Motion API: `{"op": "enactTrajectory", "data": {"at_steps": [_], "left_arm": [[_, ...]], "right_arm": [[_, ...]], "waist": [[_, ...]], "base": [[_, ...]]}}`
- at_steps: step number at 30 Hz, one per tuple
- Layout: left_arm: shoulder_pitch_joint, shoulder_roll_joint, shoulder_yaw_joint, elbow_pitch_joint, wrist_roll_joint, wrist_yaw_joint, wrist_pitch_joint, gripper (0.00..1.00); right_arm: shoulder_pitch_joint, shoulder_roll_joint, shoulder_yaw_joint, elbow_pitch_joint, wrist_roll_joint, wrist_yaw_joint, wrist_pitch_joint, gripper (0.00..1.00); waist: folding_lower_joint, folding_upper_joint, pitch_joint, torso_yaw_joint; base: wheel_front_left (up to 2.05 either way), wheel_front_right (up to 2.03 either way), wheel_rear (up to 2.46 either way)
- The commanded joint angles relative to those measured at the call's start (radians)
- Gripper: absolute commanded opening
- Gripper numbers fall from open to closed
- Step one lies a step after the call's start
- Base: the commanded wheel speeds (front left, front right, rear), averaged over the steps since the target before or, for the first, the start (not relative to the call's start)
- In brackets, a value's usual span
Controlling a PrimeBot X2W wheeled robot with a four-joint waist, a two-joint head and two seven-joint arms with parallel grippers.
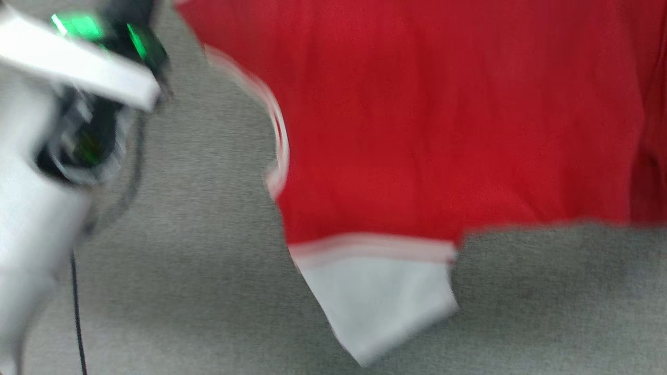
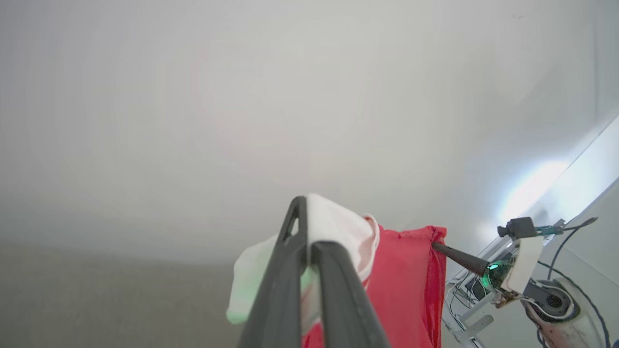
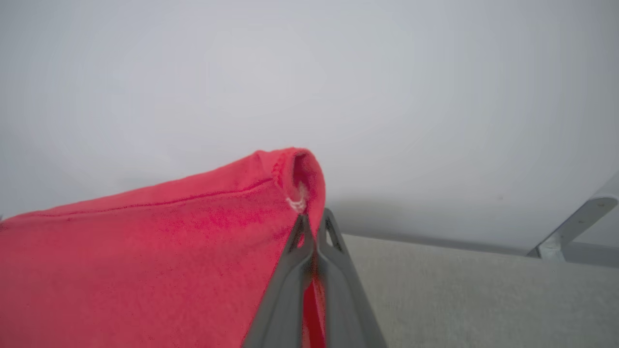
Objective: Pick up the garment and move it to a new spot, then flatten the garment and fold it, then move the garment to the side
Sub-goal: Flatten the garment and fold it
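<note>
Garment (image 1: 443, 130): red short-sleeved top, off the grey cloth-covered surface (image 1: 182, 250) along its held edge and strung between both arms. Head view is motion-blurred. Red body fills the upper right, and one white sleeve end (image 1: 380, 297) points down toward the near edge of the surface. Cannot tell whether that lower part touches the surface or hangs just clear.

Key relation: the held edge runs side to side across the robot, from one gripper to the other, so the top's long axis lies crosswise. Neither arm is the nearer one, since both are already on the cloth.

Left gripper (image 2: 309, 227): fingers pressed together, pinching white sleeve cloth that bunches over the fingertips, with red body cloth just beside it.

Right gripper (image 3: 314, 217): fingers pressed together on a rolled red hem. A fleck of white thread shows at the pinch. Cloth falls away to that view's left.

Left forearm (image 1: 31, 208): pale, blurred, at the head view's left edge, apart from the red cloth.

Judgement: carrying phase. Setting down flat will depend on keeping the two pinches well apart so the edge stays taut.
</note>
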Motion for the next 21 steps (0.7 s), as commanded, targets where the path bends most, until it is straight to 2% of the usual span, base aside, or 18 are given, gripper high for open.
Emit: {"op": "enactTrajectory", "data": {"at_steps": [1,9,14,17,21], "left_arm": [[-0.102,0.003,0.033,0.047,-0.039,0.001,0.006,0.00],[-0.450,-0.005,0.123,0.227,-0.119,0.001,0.047,0.00],[-0.627,-0.016,0.185,0.314,-0.147,0.002,0.013,0.00],[-0.654,-0.019,0.202,0.321,-0.155,0.002,0.003,0.00],[-0.558,-0.030,0.179,0.279,-0.176,0.002,0.017,0.00]], "right_arm": [[-0.071,0.019,-0.026,0.034,-0.027,0.000,-0.040,0.00],[-0.315,0.097,-0.077,0.170,-0.135,-0.001,-0.209,0.00],[-0.447,0.132,-0.127,0.263,-0.206,-0.003,-0.345,0.00],[-0.481,0.136,-0.128,0.300,-0.228,-0.004,-0.390,0.00],[-0.443,0.117,-0.085,0.343,-0.213,-0.004,-0.393,0.00]], "waist": [[0.0000,0.0000,0.040,-0.039],[0.0000,0.0000,0.095,-0.106],[0.0000,0.0000,0.107,-0.124],[0.0000,0.0000,0.106,-0.125],[0.0000,0.0000,0.106,-0.113]], "base": [[0.00,0.00,0.00],[0.00,0.00,0.00],[0.00,0.00,0.00],[0.00,0.00,0.00],[0.00,0.00,0.00]]}}
